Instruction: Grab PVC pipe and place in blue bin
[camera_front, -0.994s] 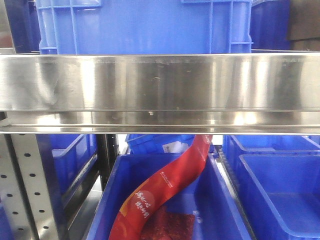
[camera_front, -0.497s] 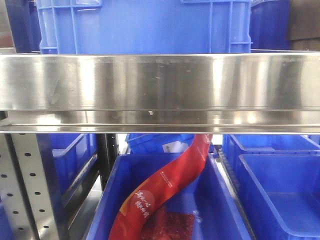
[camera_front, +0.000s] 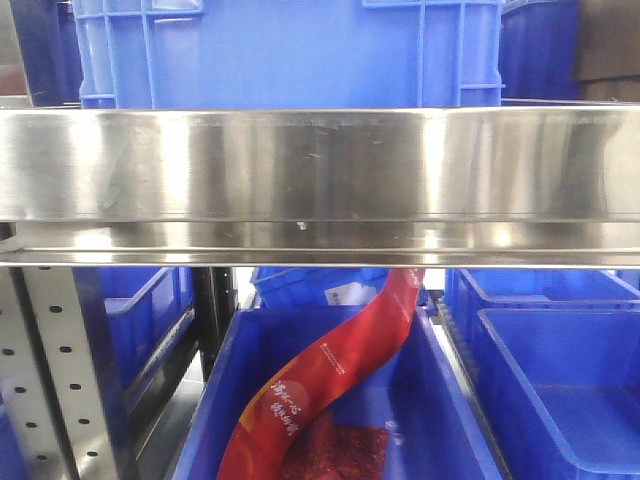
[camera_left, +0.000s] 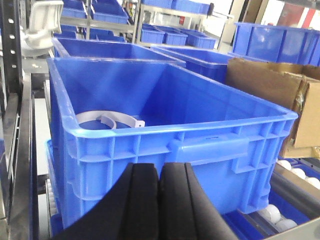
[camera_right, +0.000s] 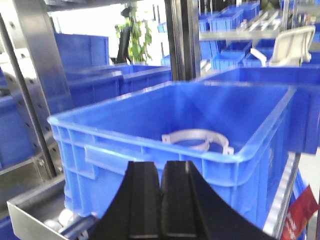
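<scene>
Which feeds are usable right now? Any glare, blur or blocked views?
Front view: the steel shelf beam fills the middle, with bright glare streaks. Left wrist: sharp, evenly lit on the blue bin. Right wrist: soft and slightly blurred, background window blown out; the white ring is still discernible.

Warehouse racking, bright daylight behind.
Steel shelf rail (camera_front: 320, 185) spans front view; perforated upright (camera_right: 30, 85); cardboard box (camera_left: 272, 105); plant (camera_right: 135, 37) by window.
</scene>
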